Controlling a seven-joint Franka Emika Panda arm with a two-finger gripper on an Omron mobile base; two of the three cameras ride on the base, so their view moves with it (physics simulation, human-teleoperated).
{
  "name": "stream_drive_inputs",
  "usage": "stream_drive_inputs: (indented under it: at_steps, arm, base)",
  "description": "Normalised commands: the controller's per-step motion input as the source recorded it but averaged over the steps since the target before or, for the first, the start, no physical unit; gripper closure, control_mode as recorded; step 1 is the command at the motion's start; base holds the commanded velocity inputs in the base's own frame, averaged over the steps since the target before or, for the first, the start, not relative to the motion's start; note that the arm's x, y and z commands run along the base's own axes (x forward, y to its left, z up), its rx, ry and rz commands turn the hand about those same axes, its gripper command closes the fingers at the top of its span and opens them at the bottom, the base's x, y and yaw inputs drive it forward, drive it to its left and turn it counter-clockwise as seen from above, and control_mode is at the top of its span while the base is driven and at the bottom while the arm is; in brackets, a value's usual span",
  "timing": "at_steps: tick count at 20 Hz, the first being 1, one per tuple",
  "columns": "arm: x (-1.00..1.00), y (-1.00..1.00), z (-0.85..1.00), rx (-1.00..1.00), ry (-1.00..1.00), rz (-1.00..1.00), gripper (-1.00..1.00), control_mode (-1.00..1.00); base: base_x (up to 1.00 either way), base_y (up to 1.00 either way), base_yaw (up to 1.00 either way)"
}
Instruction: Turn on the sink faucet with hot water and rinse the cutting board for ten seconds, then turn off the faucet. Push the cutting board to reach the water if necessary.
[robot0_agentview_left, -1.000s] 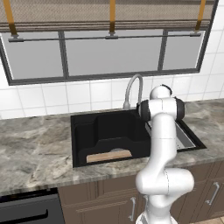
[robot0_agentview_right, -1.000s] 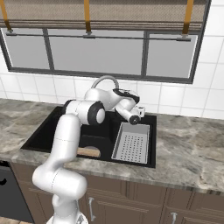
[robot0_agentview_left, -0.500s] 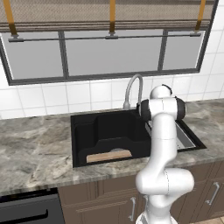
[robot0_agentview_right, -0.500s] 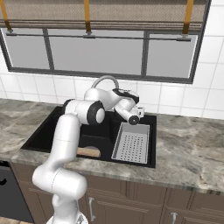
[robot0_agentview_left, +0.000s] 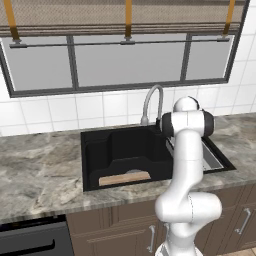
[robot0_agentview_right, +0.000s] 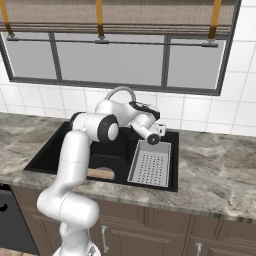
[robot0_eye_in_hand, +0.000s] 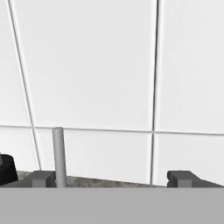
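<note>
Two dark fingertips stood wide apart with nothing between them, so the gripper (robot0_eye_in_hand: 111, 179) was open, facing the white wall tiles (robot0_eye_in_hand: 87, 65). A thin grey rod (robot0_eye_in_hand: 58, 155), seemingly the faucet (robot0_agentview_left: 151, 102) handle, rose just beside one fingertip. The cutting board (robot0_agentview_left: 124, 178) lay well below and behind the hand, at the front wall of the sink (robot0_agentview_left: 92, 165), dry-looking. A perforated tray (robot0_agentview_right: 151, 163) sat beneath the gripper.

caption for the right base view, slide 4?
Open gripper hovers behind the black sink, right of the faucet; cutting board lies in the basin, no water running.
</note>
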Motion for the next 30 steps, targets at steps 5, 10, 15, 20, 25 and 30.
stream_drive_inputs:
  at_steps: [5, 10, 15, 20, 25, 30]
  arm:
    - [-0.07, -0.18, 0.00, 0.00, 0.00, 0.00, -1.00, -1.00]
    - [0.00, -0.05, 0.00, 0.00, 0.00, 0.00, -1.00, -1.00]
    - [0.10, 0.00, 0.00, 0.00, 0.00, 0.00, -1.00, -1.00]
    - [0.14, 0.00, 0.00, 0.00, 0.00, 0.00, -1.00, -1.00]
    - [0.12, 0.00, 0.00, 0.00, 0.00, 0.00, -1.00, -1.00]
    - [0.03, 0.06, 0.00, 0.00, 0.00, 0.00, -1.00, -1.00]
  base:
    - [0.00, 0.00, 0.00]
    - [0.00, 0.00, 0.00]
    - [0.00, 0.00, 0.00]
    - [0.00, 0.00, 0.00]
    - [0.00, 0.00, 0.00]
    - [0.00, 0.00, 0.00]
